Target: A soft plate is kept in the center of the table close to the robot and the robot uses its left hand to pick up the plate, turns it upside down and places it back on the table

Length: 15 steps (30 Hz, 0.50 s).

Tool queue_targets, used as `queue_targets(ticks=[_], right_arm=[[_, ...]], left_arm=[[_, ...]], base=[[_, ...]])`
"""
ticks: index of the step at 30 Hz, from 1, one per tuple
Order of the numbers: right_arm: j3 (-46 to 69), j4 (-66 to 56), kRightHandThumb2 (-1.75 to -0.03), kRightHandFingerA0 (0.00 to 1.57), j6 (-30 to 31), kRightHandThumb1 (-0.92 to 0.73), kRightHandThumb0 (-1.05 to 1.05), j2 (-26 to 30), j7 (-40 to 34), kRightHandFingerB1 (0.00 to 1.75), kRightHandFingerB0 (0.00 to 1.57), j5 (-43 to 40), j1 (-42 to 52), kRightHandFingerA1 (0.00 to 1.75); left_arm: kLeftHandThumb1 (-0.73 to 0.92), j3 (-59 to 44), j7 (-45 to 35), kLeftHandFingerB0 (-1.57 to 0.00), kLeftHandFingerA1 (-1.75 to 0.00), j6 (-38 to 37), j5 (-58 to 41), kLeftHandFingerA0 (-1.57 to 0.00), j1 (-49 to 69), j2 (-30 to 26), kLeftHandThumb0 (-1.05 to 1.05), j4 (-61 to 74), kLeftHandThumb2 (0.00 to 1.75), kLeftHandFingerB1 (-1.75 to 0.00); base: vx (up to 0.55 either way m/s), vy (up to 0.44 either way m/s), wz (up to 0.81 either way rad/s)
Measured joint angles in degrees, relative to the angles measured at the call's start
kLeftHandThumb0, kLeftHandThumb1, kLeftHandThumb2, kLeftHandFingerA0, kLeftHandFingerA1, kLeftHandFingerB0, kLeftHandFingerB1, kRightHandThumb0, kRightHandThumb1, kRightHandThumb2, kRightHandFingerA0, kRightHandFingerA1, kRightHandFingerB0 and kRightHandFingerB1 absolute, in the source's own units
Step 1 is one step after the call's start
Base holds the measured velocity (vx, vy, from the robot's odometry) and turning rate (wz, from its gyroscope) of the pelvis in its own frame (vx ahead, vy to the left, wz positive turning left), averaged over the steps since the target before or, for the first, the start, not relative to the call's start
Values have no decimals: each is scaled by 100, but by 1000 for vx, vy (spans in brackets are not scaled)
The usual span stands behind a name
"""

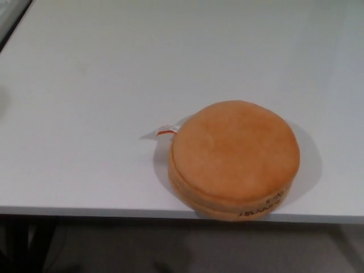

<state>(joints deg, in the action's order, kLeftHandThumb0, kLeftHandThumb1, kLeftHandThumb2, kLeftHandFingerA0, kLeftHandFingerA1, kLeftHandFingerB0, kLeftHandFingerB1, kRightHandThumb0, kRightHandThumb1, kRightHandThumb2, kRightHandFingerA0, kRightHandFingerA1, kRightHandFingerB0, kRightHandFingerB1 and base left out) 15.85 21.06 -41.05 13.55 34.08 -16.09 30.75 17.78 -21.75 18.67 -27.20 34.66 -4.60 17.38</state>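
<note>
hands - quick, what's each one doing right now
Left hand: not in view.
Right hand: not in view.
The plate lies untouched on the table.

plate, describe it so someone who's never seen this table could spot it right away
On the white table, look along the near edge, right of the middle. The plate lies there: a thick, round, orange cushion-like disc with a seam around its side and black writing on the side that faces you. A small white tag with a red mark sticks out at its left; nothing else lies on the table.
</note>
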Motion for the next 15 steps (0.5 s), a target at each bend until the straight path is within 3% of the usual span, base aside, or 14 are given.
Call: queue_targets(ticks=[1, 6, 10, 11, 13, 14, 15], right_arm=[[0, 8, -105, 49, 0, -71, -66, 0, 0, 50, 33, 0, 0, 58], [0, 12, -105, 49, 0, -72, -67, 0, 0, 50, 33, 1, 2, 58], [0, 12, -106, 48, 0, -72, -68, 0, 0, 50, 33, 1, 4, 57], [0, 12, -106, 48, 0, -71, -67, 0, 0, 50, 33, 1, 5, 57], [0, 12, -105, 48, 0, -72, -66, 0, 0, 50, 33, 2, 6, 57], [0, 15, -67, 54, 0, -88, -64, 0, 0, 32, 39, 2, 6, 44], [0, 21, -67, 54, 0, -88, -64, 0, 0, 32, 39, 2, 5, 44]], left_arm=[[87, -118, 6, -14, -42, -138, 20, -17, 63, 1, -92, -73, 67, -26], [87, -546, 54, -15, -43, -609, 90, -17, 214, 17, -93, -370, 67, -27], [87, -913, 97, -16, -43, -1001, 157, -17, 287, 44, -97, -653, 67, -27], [36, -968, 104, 0, -52, -1060, 165, -2, 294, 48, -39, -696, 103, -49], [37, -1169, 123, 0, -52, -1278, 194, -2, 309, 72, -39, -867, 104, -49], [89, -1251, 131, -14, -43, -1369, 207, -16, 315, 86, -93, -937, 67, -28], [89, -1339, 138, -14, -43, -1473, 220, -16, 318, 103, -93, -1015, 67, -28]], base=[[0, 0, 0], [0, 0, 0], [0, 0, 0], [0, 0, 0], [0, 0, 0], [0, 0, 0], [0, 0, 0]])
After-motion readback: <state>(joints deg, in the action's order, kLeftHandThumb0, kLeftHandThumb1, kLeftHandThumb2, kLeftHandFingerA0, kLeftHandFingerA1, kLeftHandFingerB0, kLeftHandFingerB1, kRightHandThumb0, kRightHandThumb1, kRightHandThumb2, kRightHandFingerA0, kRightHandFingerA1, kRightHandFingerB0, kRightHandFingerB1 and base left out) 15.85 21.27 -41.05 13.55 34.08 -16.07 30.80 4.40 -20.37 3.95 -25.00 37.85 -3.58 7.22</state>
